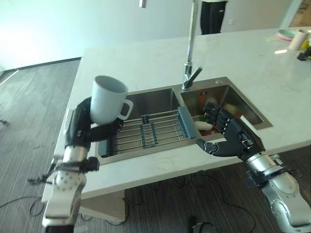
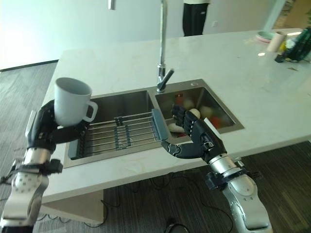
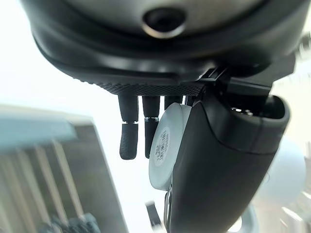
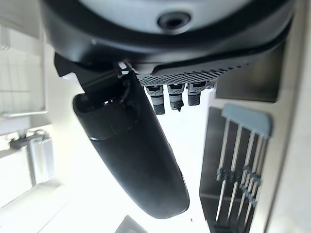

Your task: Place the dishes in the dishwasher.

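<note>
We see a white countertop [image 1: 146,63] holding a double steel sink [image 1: 243,104], with one tall faucet [image 1: 190,58] rising at the far rim between the two basins. A wire rack [image 1: 150,130] with blue-grey end pieces spans the left basin, lying between our two hands. In the right basin lie what look like vegetables, white, red and green, too jumbled to count. At the far right end of the counter stand a stack of plates [image 1: 286,34] and a paper roll [image 1: 297,40]. A person [image 1: 214,14] in dark trousers stands beyond the counter's far edge.

Our left hand [image 1: 82,127] is raised at the near left corner of the sink, fingers and thumb wrapped round one white mug [image 1: 108,99], held upright with its handle towards the rack. Our right hand [image 1: 228,133] hovers over the near rim of the right basin, palm turned leftwards, fingers straight and spread, thumb out, holding nothing.
</note>
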Motion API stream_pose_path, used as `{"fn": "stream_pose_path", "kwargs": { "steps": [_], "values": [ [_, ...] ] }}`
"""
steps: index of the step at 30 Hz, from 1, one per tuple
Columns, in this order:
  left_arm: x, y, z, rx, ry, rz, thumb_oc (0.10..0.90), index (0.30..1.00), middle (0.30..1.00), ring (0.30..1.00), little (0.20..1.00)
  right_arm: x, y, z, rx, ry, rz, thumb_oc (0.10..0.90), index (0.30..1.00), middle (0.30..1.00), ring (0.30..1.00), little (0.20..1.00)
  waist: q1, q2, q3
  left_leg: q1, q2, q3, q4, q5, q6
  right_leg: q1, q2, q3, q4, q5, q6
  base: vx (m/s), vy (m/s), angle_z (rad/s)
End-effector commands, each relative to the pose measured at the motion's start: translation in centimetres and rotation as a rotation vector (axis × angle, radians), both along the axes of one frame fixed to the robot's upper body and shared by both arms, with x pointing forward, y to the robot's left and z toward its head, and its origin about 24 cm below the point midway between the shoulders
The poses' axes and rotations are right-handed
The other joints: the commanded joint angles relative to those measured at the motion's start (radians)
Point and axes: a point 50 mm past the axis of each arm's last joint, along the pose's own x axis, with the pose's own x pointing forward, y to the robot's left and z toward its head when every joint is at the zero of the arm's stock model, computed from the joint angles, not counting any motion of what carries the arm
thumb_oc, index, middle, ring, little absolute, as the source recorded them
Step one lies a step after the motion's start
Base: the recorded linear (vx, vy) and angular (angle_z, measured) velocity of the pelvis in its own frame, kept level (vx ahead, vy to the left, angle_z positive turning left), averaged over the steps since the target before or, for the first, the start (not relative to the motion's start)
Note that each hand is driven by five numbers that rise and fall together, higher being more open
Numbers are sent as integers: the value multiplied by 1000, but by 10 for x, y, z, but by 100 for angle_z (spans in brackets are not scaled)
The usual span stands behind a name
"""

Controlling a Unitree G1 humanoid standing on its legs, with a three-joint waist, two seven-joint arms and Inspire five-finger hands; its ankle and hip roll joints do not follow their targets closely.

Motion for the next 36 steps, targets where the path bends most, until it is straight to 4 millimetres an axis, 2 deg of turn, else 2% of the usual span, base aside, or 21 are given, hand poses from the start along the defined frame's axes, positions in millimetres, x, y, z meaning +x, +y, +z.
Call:
{"fn": "stream_pose_path", "kwargs": {
  "steps": [1,4,6,7,10,11,12,13,15,17,19,22,23,25,27,29,30,32,36],
  "values": [
    [-12,5,66,71,-366,-4,400,300,300,300,300,-16,4,55,81,-341,51,800,900,900,900,900,11,-10,-56,-23,0,-11,23,-63,-6,43,-15,-4,63,-214,62,19,-197,48],
    [-26,5,59,36,-366,11,400,300,300,300,300,-20,4,56,109,-346,55,800,900,900,900,900,50,-12,-44,-41,15,-31,23,-35,-26,54,-15,-36,63,-219,51,-5,-113,48],
    [-34,5,58,12,-380,6,400,300,300,300,300,-22,3,57,124,-355,41,800,900,900,900,900,80,-10,-36,-82,37,-55,23,1,-53,58,-14,-64,63,-226,47,-130,-92,64],
    [-35,4,59,-15,-396,-13,400,300,300,300,300,-22,2,58,126,-369,16,800,900,900,900,900,92,-10,-27,-99,46,-37,23,15,-61,62,-19,-89,63,-226,48,-188,-65,120],
    [-30,1,62,-55,-429,-62,400,300,300,300,300,-20,-4,62,136,-402,-41,800,900,900,900,900,81,-24,-10,-42,54,59,23,10,-58,89,-50,-140,63,-230,55,-157,54,199],
    [-25,-3,66,-72,-462,-114,400,300,300,300,300,-18,-13,67,137,-443,-99,800,900,900,900,900,71,-53,12,14,29,148,23,7,-33,94,-98,-181,63,-194,63,-312,165,190],
    [-23,-5,68,-82,-476,-132,400,300,300,300,300,-18,-17,69,140,-459,-118,800,900,900,900,900,66,-61,20,26,25,178,23,-2,-24,97,-117,-203,63,-177,70,-380,259,190],
    [-20,-8,70,-102,-496,-169,400,300,300,300,300,-16,-22,70,142,-476,-157,800,900,900,900,900,47,-64,23,52,51,254,23,-4,-19,99,-139,-239,63,-158,73,-272,267,159],
    [-15,-10,70,-124,-511,-204,400,300,300,300,300,-16,-27,69,139,-496,-193,800,900,900,900,900,17,-61,23,85,108,336,23,11,-33,107,-163,-291,63,-139,78,-221,313,197],
    [-12,-13,68,-136,-523,-208,400,300,300,300,300,-16,-31,68,152,-507,-200,800,900,900,900,900,13,-56,23,83,129,327,23,1,-48,108,-179,-315,63,-125,91,-122,385,184],
    [-13,-12,66,-149,-520,-209,400,300,300,300,300,-16,-34,66,179,-504,-201,800,900,900,900,900,15,-45,15,83,116,309,23,-42,-38,100,-211,-330,63,-88,118,-64,448,75],
    [-13,-11,65,-146,-494,-210,400,300,300,300,300,-17,-30,61,192,-491,-198,800,900,900,900,900,43,-33,11,73,62,259,23,-86,-34,89,-277,-347,63,-14,162,-12,494,47],
    [-14,-11,65,-141,-479,-218,400,300,300,300,300,-17,-25,58,194,-482,-204,800,900,900,900,900,63,-31,10,65,27,230,23,-112,-25,85,-320,-365,63,50,184,10,584,45],
    [-13,-12,68,-128,-472,-216,400,300,300,300,300,-17,-18,54,209,-466,-207,800,900,900,900,900,75,-29,9,54,-12,194,23,-132,-5,86,-342,-368,63,85,190,19,501,47],
    [-12,-13,70,-119,-464,-211,400,300,300,300,300,-16,-12,51,225,-451,-200,800,900,900,900,900,71,-26,9,42,-44,149,23,-143,16,80,-331,-334,63,94,184,18,389,76],
    [-7,-17,73,-111,-460,-242,400,300,300,300,300,-17,-12,50,225,-446,-227,800,900,900,900,900,41,-25,9,21,-73,61,23,-142,39,46,-235,-182,63,27,149,12,216,105],
    [-5,-20,73,-115,-456,-267,400,300,300,300,300,-19,-16,49,224,-444,-246,800,900,900,900,900,22,-27,12,-1,-79,39,23,-116,49,29,-189,-124,63,-14,117,1,108,187],
    [-2,-24,71,-116,-449,-286,400,300,300,300,300,-23,-25,49,223,-438,-254,800,900,900,900,900,0,-37,7,-20,-90,-18,23,-100,53,27,-130,-31,63,-58,107,35,99,208],
    [-7,-27,64,-101,-448,-254,400,300,300,300,300,-26,-32,48,257,-431,-210,800,900,900,900,900,5,-61,13,-29,-101,-71,23,-102,60,13,-97,28,63,-57,123,27,6,136]
  ]
}}
